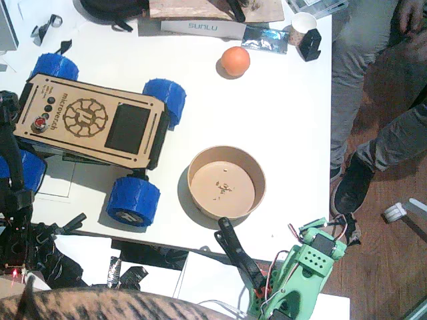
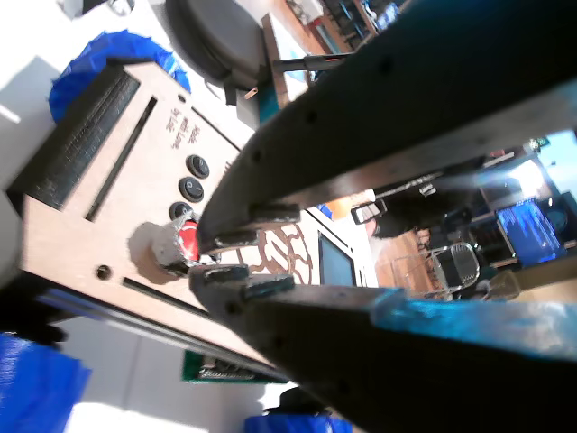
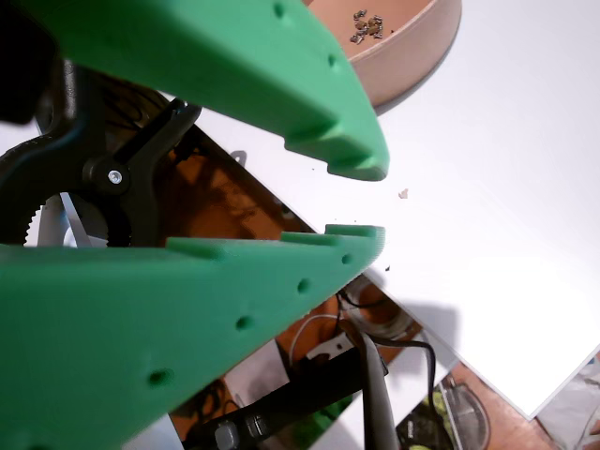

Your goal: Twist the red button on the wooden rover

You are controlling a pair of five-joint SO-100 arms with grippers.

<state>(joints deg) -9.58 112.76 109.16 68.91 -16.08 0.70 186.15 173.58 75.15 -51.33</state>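
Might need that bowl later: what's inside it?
The bowl holds only a few small crumb-like bits near its middle; what they are is too small to tell. Its bottom shows otherwise bare, with nothing covering it.

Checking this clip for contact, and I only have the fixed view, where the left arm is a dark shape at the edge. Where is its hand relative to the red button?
Observer: In a wrist view the left hand has its tips nearly together, at the red button.
Operator: Clamped on it?
Observer: Cannot tell; the tips cover part of the button.
Operator: And the right hand?
Observer: The right hand is open and empty, over the white table.
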